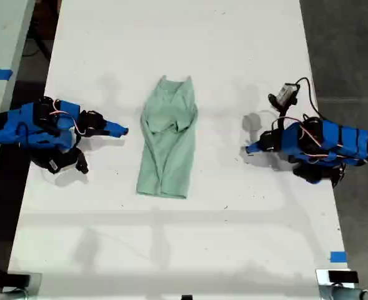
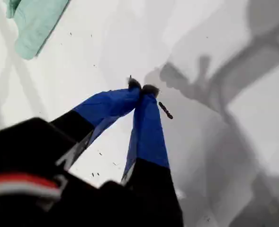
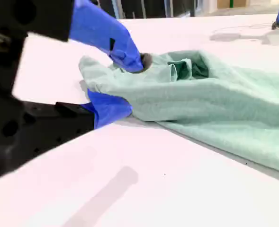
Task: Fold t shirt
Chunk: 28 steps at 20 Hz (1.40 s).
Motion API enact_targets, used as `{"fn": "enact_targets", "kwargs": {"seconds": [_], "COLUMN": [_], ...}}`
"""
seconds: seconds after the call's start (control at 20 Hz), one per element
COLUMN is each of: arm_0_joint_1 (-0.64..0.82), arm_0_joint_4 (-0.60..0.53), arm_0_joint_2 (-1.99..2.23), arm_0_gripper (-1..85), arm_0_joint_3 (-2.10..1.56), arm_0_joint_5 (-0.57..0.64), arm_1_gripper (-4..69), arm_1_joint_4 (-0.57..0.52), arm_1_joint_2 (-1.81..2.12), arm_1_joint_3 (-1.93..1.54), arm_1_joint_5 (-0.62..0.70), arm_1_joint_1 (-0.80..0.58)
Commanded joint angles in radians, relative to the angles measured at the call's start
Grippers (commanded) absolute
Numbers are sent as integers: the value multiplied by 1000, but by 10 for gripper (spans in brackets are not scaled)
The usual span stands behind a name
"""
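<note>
Jaws of my second gripper (image 3: 125, 85) stand apart with nothing clamped. In its wrist view a fold of fabric sits in the line of sight between the two blue fingers, but the exterior view shows both arms short of the cloth, so we read that as overlap, not a grip.

t shirt (image 1: 166, 144) lies flat mid-table as a long narrow strip. The neckline points to the exterior view's top and the hem to its bottom. Both sides look turned in over the middle, with a lump of bunched cloth just below the collar. We judge the side folds done and the end-to-end fold not yet made.

Arms flank it, one at each side of the exterior view, both clear of the fabric and tips aimed inward. That looks like a parked or staging pose: the cloth is undisturbed and both have a straight reach to an edge.

My first gripper (image 2: 141, 88) is closed, fingertips meeting on nothing, over bare table (image 1: 233, 237). Only a corner of the t shirt shows at the edge of its wrist view.

Second wrist view looks low along the tabletop across the collar end, with a bit of the other blue arm far behind. We take the second arm for the one at the exterior view's left, though that is a judgement.

Next move likely needs a pinch at the hem or the collar corners. Risk: the loose turned-in sides slip open when lifted.

Outer edge: blue tape (image 1: 338, 257) near the exterior view's bottom right.
</note>
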State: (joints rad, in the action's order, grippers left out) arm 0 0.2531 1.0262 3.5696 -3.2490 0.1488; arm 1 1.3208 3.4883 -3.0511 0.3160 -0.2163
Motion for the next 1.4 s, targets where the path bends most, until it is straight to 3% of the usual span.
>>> {"fn": "enact_targets", "kwargs": {"seconds": [0.0, 0.1, 0.15, 0.25, 0.5, 0.8, 1.15, 1.2, 1.3, 1.35], "arm_0_joint_1": [-101, -153, -173, -219, -307, -374, -380, -380, -394, -407], "arm_0_joint_4": [5, 87, 155, 221, 222, 287, 176, 158, 153, 153], "arm_0_joint_2": [-1034, -1215, -1292, -1430, -1779, -1916, -2102, -2134, -2189, -2209], "arm_0_gripper": [-2, 75, 112, 166, 186, 192, 201, 159, -3, -3], "arm_0_joint_3": [847, 1104, 1193, 1296, 1537, 1565, 1555, 1580, 1651, 1683], "arm_0_joint_5": [-183, -132, -130, -147, -146, -206, -160, -130, -97, -75], "arm_1_gripper": [-9, 138, 171, 178, 283, 293, 299, 299, 293, 289], "arm_1_joint_4": [35, 141, 146, 106, 115, 21, -43, -43, -51, -58], "arm_1_joint_2": [-1396, -1643, -1726, -1829, -2091, -2212, -2376, -2385, -2396, -2402], "arm_1_joint_3": [1184, 1503, 1605, 1736, 2069, 2123, 2106, 2106, 2105, 2097], "arm_1_joint_5": [-161, -137, -117, -58, 38, 100, 103, 101, 100, 94], "arm_1_joint_1": [256, 296, 313, 333, 336, 299, 290, 290, 290, 287]}}
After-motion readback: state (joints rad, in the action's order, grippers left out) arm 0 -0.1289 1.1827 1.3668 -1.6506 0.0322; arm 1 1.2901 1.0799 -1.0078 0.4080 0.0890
